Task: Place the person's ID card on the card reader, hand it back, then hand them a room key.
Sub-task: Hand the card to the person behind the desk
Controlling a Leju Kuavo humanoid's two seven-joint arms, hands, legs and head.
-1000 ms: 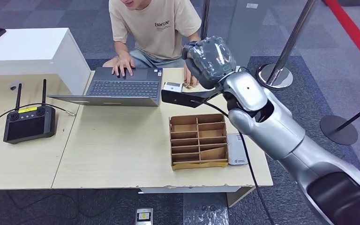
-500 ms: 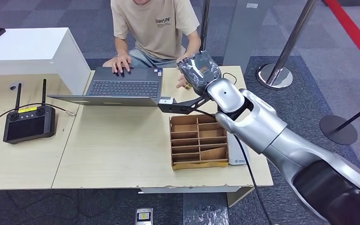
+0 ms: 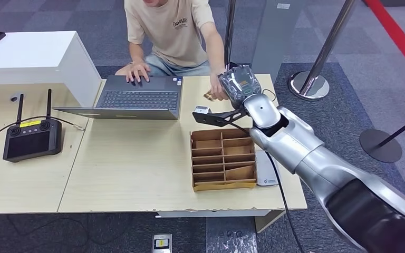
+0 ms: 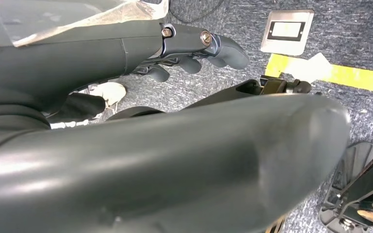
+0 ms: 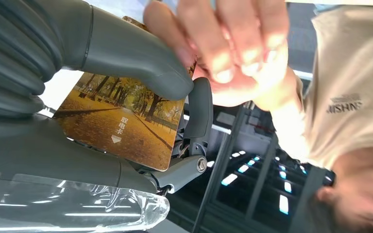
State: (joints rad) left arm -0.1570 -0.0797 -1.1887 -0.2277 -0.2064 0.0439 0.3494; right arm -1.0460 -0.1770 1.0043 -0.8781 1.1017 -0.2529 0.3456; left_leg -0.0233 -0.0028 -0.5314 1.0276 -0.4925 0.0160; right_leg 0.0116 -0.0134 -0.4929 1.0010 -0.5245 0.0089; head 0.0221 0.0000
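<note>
My right hand (image 3: 240, 84) reaches over the far edge of the table (image 3: 137, 174) toward the person (image 3: 171, 29). It pinches a room key card (image 5: 121, 126) printed with autumn trees between thumb (image 5: 126, 48) and fingers. The person's hand (image 5: 223, 48) has its fingertips on the card's far end; from the head camera that hand (image 3: 217, 94) and another card on the table (image 3: 209, 95) are beside my hand. The white card reader (image 3: 267, 168) lies to the right of the cardboard box. My left hand (image 4: 189, 53) hangs over the floor, holding nothing.
A compartmented cardboard box (image 3: 224, 158) sits under my right forearm. An open laptop (image 3: 137, 99) is at the far middle, the person's other hand on it. A black remote controller (image 3: 31, 138) lies at the left. Stanchion posts (image 3: 316, 79) stand to the right.
My right hand has dropped and swung right toward the table's far edge with the card. The person's arm has reached out and its fingers now touch the card.
</note>
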